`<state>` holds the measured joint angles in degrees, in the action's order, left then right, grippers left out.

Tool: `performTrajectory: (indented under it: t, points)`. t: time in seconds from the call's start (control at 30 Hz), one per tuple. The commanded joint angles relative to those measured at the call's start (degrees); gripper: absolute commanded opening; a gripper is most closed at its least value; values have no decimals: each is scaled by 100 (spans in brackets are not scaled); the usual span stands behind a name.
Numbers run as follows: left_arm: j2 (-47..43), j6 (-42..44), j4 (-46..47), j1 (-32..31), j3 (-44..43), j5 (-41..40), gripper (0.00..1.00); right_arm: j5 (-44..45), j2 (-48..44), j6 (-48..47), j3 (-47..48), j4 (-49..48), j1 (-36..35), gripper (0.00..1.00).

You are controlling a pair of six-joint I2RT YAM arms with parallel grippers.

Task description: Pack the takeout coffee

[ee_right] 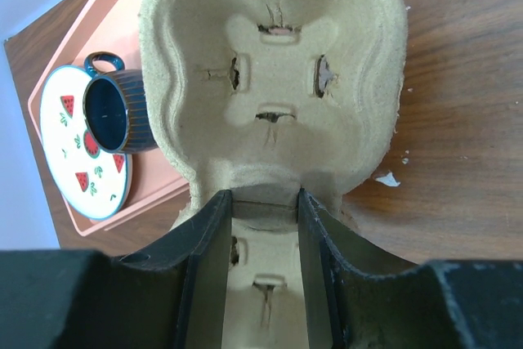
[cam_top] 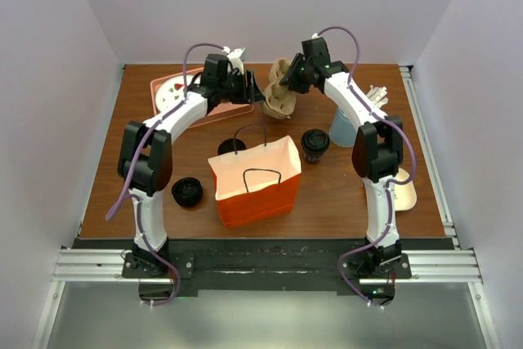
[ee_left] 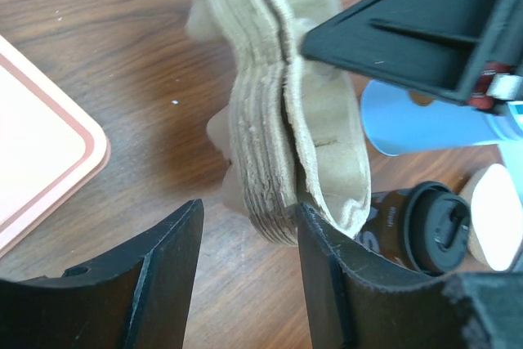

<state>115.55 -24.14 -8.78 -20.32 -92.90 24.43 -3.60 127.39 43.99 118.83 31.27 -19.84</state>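
Note:
The takeout coffee [cam_top: 315,143], a dark cup with a black sip lid, stands right of the orange paper bag [cam_top: 255,181]; it also shows in the left wrist view [ee_left: 425,222]. At the back of the table a stack of pulp cup carriers [cam_top: 282,87] is held up on edge. My right gripper [ee_right: 263,198] is shut on the middle rib of a carrier [ee_right: 274,79]. My left gripper [ee_left: 249,210] is half shut at the stack's [ee_left: 261,153] lower end, and its right finger [ee_left: 327,267] touches between the stack and the outermost carrier.
A pink tray [cam_top: 167,87] at the back left holds a watermelon plate [ee_right: 78,145] and a dark blue mug [ee_right: 114,112]. A black round piece [cam_top: 187,192] sits left of the bag. A pale blue cup [cam_top: 341,127] and a pale board [cam_top: 404,190] are on the right.

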Motion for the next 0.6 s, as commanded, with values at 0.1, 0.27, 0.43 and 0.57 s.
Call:
performTrajectory:
  t: [0.1,0.27,0.43,0.57]
  points:
    - [257,287,-133,-130,-386,-368,54,-115,-373,-39,457,-209,-3,26]
    - [337,305,-186,-192,-465,-395,54,-45,-347,-188,519,-94,24,26]
    - [372,261,-160,-218,-536,-324,54,43,-268,-382,458,-15,24,25]
    - [451,208,-151,-245,-641,-210,54,61,-250,-426,352,-33,24,25]
